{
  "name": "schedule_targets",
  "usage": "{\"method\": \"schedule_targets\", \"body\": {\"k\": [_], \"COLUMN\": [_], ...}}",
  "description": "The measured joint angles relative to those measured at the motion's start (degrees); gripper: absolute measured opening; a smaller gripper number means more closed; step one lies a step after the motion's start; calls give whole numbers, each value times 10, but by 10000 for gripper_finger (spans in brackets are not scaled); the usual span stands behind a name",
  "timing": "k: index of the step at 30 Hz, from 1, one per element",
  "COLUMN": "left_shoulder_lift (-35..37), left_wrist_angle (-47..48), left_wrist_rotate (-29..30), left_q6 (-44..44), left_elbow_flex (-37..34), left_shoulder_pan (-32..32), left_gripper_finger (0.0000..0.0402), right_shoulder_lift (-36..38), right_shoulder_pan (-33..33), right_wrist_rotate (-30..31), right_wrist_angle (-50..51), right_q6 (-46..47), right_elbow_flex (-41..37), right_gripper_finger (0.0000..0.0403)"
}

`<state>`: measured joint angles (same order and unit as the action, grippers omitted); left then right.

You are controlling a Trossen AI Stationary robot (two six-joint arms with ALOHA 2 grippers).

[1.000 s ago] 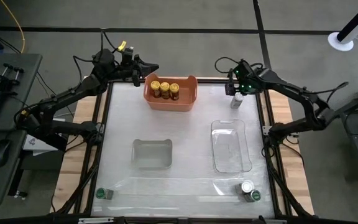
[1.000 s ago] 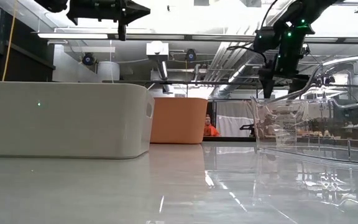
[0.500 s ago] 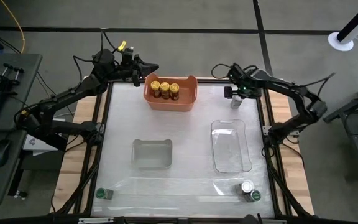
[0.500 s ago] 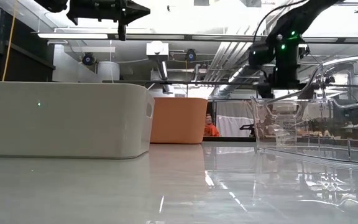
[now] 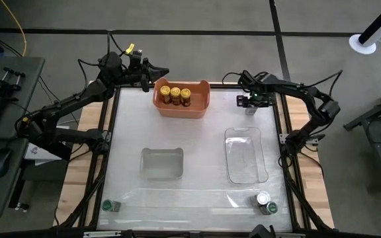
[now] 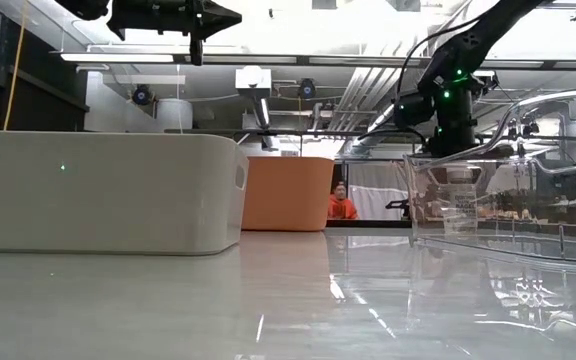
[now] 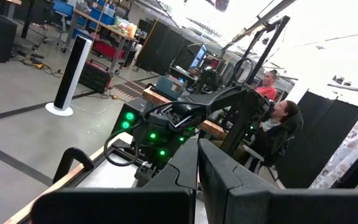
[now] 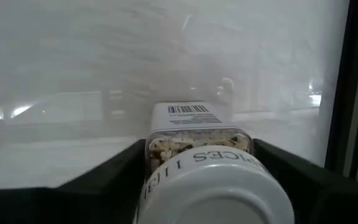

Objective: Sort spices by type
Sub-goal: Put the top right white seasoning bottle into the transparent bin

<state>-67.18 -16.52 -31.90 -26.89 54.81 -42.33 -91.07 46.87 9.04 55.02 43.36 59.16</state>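
Observation:
My right gripper [image 5: 251, 100] points down at the table's far right over a spice jar [image 8: 194, 146] with a silver-white lid [image 8: 213, 193]; its fingers stand on either side of the upright jar. My left gripper [image 5: 156, 71] hangs shut and level above the far left, holding nothing. Three yellow-lidded jars [image 5: 176, 94] stand in the orange tub [image 5: 204, 106]. One green-lidded jar [image 5: 107, 205] stands at the near left. A silver-white-lidded jar [image 5: 262, 198] and a green-lidded one [image 5: 270, 209] stand together at the near right. My right gripper comes at the jar from above, one finger [image 8: 120, 171] on each side of the jar's body just under the lid [image 8: 166, 146]. The fingers lie very close to the glass; I cannot tell whether they touch it. The jar stands upright on the table.
A white tub [image 5: 162, 163] sits mid-table and a clear rectangular tub [image 5: 246, 154] to its right, both with nothing in them. The table's frame rail [image 5: 282, 112] runs close beside my right gripper. People sit in the room beyond [image 7: 272, 118].
My right gripper has come down over the silver-white-lidded jar at the far right, tipping until it points straight down. The jar has stayed where it was.

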Motion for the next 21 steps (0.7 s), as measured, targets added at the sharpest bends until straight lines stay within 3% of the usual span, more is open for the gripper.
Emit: {"method": "schedule_targets", "body": {"k": [3,7,13,17,21], "left_shoulder_lift": [0,0,0,0,0], "left_wrist_angle": [0,0,0,0,0], "left_wrist_rotate": [3,5,12,13,13], "left_q6": [0,0,1,6,10], "left_elbow_flex": [0,0,0,0,0], "left_shoulder_pan": [0,0,0,0,0], "left_gripper_finger": [0,0,0,0,0], "right_shoulder_lift": [4,19,120,213,274], "right_shoulder_pan": [0,-4,-19,-60,-147], "right_wrist_rotate": [0,-3,-12,-121,-224], "right_wrist_angle": [1,16,85,84,90], "right_q6": [-3,-40,-112,-165,-179], "right_elbow_flex": [0,0,44,73,78], "right_gripper_finger": [196,192,192,192,192]}}
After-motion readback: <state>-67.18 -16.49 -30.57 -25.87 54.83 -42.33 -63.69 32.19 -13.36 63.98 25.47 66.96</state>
